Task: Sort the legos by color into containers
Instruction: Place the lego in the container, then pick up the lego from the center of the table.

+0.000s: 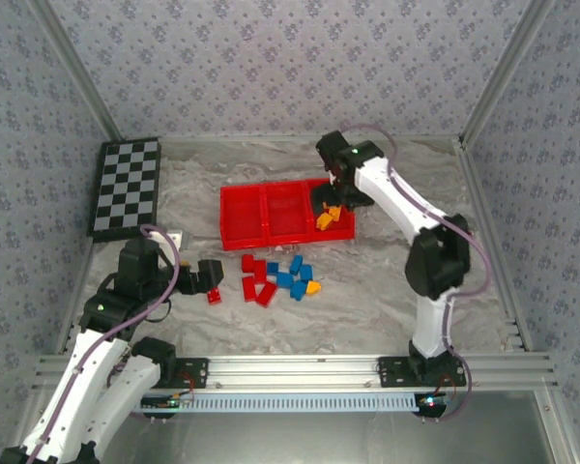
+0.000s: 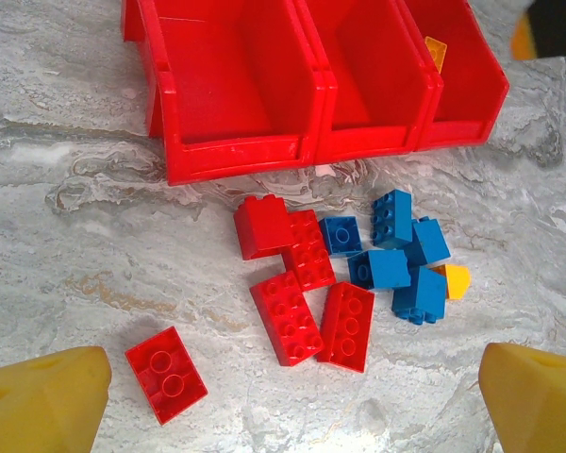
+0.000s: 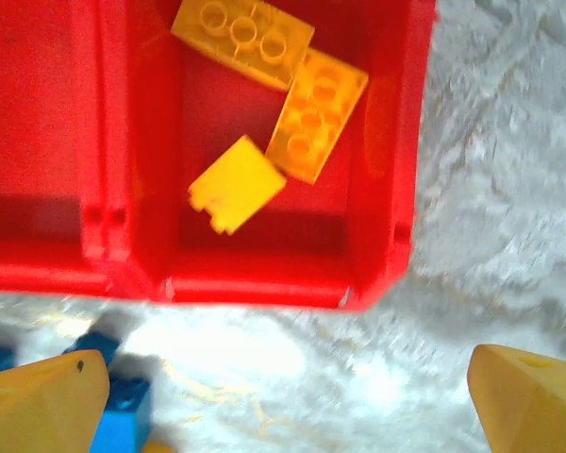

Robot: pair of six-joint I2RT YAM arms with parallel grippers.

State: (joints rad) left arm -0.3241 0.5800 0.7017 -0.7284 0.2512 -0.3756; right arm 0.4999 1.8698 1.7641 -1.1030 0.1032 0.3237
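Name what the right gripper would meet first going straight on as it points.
Probably the bare table just outside the near wall of the tray; depth is unclear, so perhaps that wall.

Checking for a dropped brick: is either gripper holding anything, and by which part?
Nothing is held; the left gripper and right gripper are both open and empty.

A bright red plastic tray of three side-by-side compartments [image 1: 224,215] is seen on the grey marbled desk [image 1: 396,290], and a black-and-white checkerboard [image 1: 126,187] is laid well apart at its left. Three yellow-orange plastic bricks [image 3: 318,115] are lodged in the right compartment. Before the tray a cluster is spread: red plastic bricks [image 2: 285,316] at the left, blue plastic bricks [image 2: 377,269] at the right, one yellow-orange plastic piece [image 2: 456,280] tucked against the blue ones' right side. A lone red plastic brick [image 2: 166,373] is set apart, left of the cluster and nearer.
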